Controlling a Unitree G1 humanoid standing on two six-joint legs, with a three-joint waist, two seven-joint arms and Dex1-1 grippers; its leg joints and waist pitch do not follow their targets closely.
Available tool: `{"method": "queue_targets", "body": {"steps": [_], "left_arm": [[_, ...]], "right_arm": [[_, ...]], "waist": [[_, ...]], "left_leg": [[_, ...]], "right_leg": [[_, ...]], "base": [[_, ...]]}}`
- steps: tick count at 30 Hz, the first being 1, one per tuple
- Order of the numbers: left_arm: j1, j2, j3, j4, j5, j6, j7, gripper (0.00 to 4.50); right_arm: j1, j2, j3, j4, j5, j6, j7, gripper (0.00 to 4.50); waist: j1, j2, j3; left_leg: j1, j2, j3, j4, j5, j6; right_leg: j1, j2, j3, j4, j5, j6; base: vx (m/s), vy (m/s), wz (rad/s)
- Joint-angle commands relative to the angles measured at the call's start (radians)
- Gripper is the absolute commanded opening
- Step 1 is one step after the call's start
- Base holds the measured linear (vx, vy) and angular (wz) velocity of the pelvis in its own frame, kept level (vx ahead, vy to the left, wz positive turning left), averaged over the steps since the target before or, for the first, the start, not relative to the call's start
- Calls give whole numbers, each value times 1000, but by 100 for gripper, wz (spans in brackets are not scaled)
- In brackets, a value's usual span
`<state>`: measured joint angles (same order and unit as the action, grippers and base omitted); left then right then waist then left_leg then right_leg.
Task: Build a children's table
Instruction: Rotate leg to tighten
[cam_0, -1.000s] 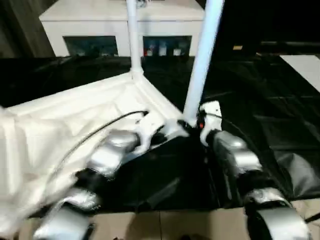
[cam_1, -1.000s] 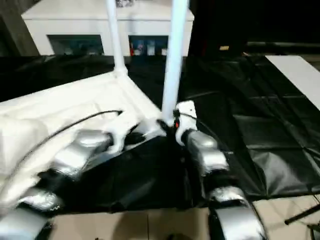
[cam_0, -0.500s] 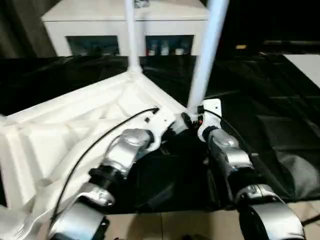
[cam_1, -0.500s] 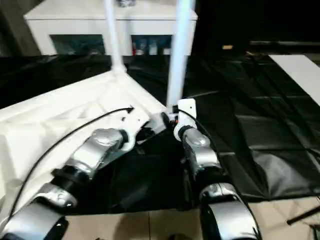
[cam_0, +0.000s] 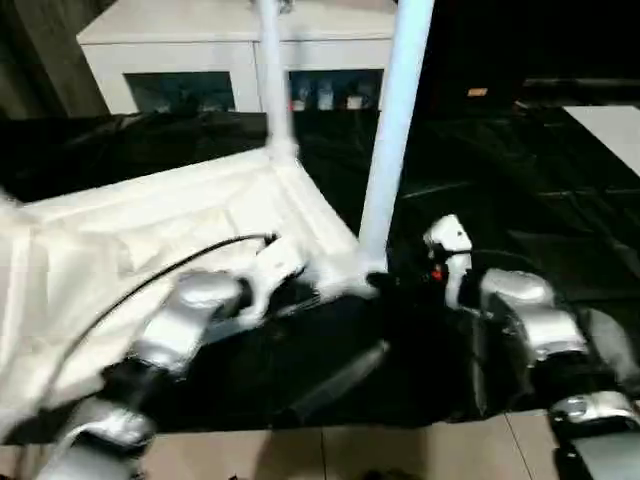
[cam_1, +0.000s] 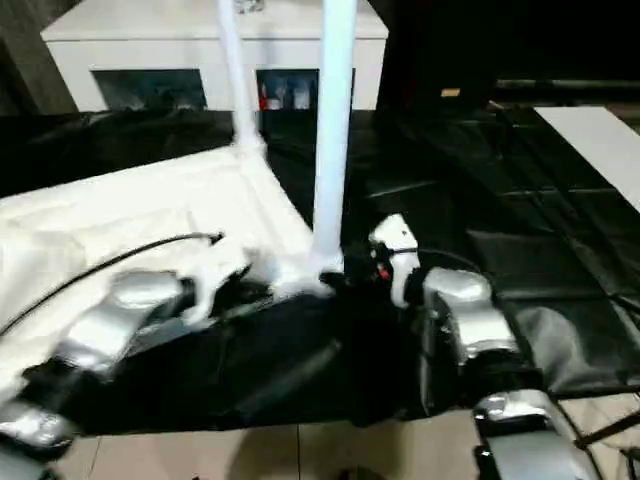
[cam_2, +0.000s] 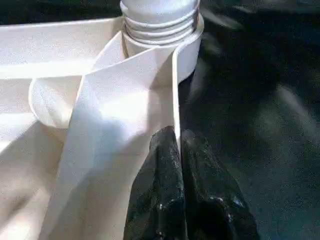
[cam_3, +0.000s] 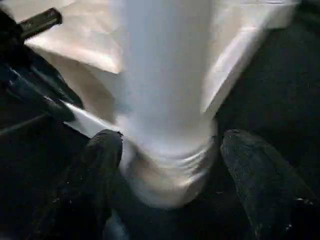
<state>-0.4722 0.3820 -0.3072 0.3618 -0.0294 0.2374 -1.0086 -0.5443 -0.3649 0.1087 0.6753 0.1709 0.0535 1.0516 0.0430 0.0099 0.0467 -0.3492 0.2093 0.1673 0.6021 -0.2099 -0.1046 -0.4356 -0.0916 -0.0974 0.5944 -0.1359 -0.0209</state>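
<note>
The children's table lies upside down on black sheeting, its white ribbed tabletop (cam_0: 150, 230) facing up. Two white legs stand upright in corner sockets: one at the far corner (cam_0: 270, 80), one at the near corner (cam_0: 392, 130). My left gripper (cam_2: 176, 137) is shut on the tabletop's thin rim (cam_2: 125, 100), just short of the near corner socket (cam_2: 160, 15). My right gripper (cam_3: 170, 140) is open at the foot of the near leg (cam_3: 165, 75), one finger on each side of it. In the left eye view that gripper (cam_0: 400, 282) sits just right of the leg's base.
A white cabinet with glass doors (cam_0: 200, 50) stands behind the tabletop. Black sheeting (cam_0: 520, 150) covers the floor to the right and front. A strip of tiled floor (cam_0: 350, 450) runs along the near edge, and a white panel (cam_0: 610, 125) lies at far right.
My right gripper has opened wider and its arm has drawn back to the right of the near leg. The left gripper stays shut on the rim. The table has shifted.
</note>
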Motion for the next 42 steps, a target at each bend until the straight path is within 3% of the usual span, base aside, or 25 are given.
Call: {"method": "queue_targets", "body": {"steps": [1,7,11,16,26,28,29,30,31,32,33,34,38,42], "left_arm": [[1,-16,-26,-52,-38,-11,-67,0],[0,-7,-31,-43,-22,-10,-62,0],[5,0,-32,-52,-23,-6,-74,0],[4,5,-29,-54,-19,3,-76,0],[0,3,-25,-35,0,4,-51,0],[-16,-33,-14,5,32,25,48,0],[-20,-41,-12,13,37,29,67,0],[-27,-55,-8,27,45,37,99,0],[-60,-115,4,78,68,74,208,0],[-60,-116,5,79,68,75,211,0],[-70,-131,6,92,74,82,235,0],[-102,-179,18,144,85,97,315,0],[-178,-276,42,273,102,106,480,0],[-217,-313,50,339,120,91,558,0]], "right_arm": [[-7,4,4,-8,-4,-1,6,345],[-19,11,6,23,2,1,37,345],[-13,3,20,28,-2,11,74,308],[-20,9,11,42,-6,0,55,275],[-16,16,20,57,-28,-8,41,265],[-46,65,-20,137,-63,-41,-187,265],[-51,76,-28,149,-65,-41,-229,265],[-60,95,-43,169,-69,-41,-300,265],[-84,164,-87,207,-63,-19,-497,265],[-84,165,-88,208,-62,-19,-500,265],[-89,182,-99,214,-59,-10,-541,264],[-108,230,-126,233,-52,7,-668,264],[-154,334,-181,299,-26,41,-927,264],[-178,389,-169,336,-36,25,-983,264]], "waist": [[4,-6,-64],[10,-9,-68],[16,-10,-69],[16,-11,-68],[16,-13,-68],[15,-13,-67],[8,-12,-64],[8,-12,-64],[0,-12,-62],[-4,-12,-61],[-7,-10,-63],[-12,-9,-62],[-11,-10,-66],[-6,-8,-69]], "left_leg": [[-2,14,8,-70,-224,92],[-8,12,9,-70,-182,87],[-10,12,10,-68,-156,97],[-9,12,10,-69,-167,91],[-10,11,9,-69,-160,89],[-10,11,10,-68,-164,82],[-11,7,7,-72,-186,58],[-11,7,7,-72,-186,58],[-6,5,8,-72,-205,40],[-3,3,8,-72,-215,34],[-5,3,3,-73,-227,29],[-5,1,6,-72,-229,31],[-3,-3,5,-71,-236,33],[-4,-1,7,-71,-227,44]], "right_leg": [[64,-42,40,-79,-387,-193],[72,-41,44,-67,-313,-205],[74,-43,45,-64,-295,-210],[73,-43,44,-66,-315,-205],[74,-42,43,-67,-328,-194],[70,-44,44,-70,-343,-191],[73,-43,40,-74,-402,-171],[73,-43,40,-74,-402,-171],[66,-41,40,-83,-443,-148],[63,-41,39,-86,-463,-143],[68,-42,35,-87,-483,-131],[63,-40,37,-92,-478,-126],[62,-39,34,-94,-475,-110],[60,-38,36,-88,-407,-131]], "base": [[0,0,0],[0,0,0],[0,0,0],[0,0,0],[0,0,0],[0,0,0],[0,0,0],[0,0,0],[0,0,0],[0,0,0],[0,0,0],[0,0,0],[0,0,0],[0,0,0]]}}
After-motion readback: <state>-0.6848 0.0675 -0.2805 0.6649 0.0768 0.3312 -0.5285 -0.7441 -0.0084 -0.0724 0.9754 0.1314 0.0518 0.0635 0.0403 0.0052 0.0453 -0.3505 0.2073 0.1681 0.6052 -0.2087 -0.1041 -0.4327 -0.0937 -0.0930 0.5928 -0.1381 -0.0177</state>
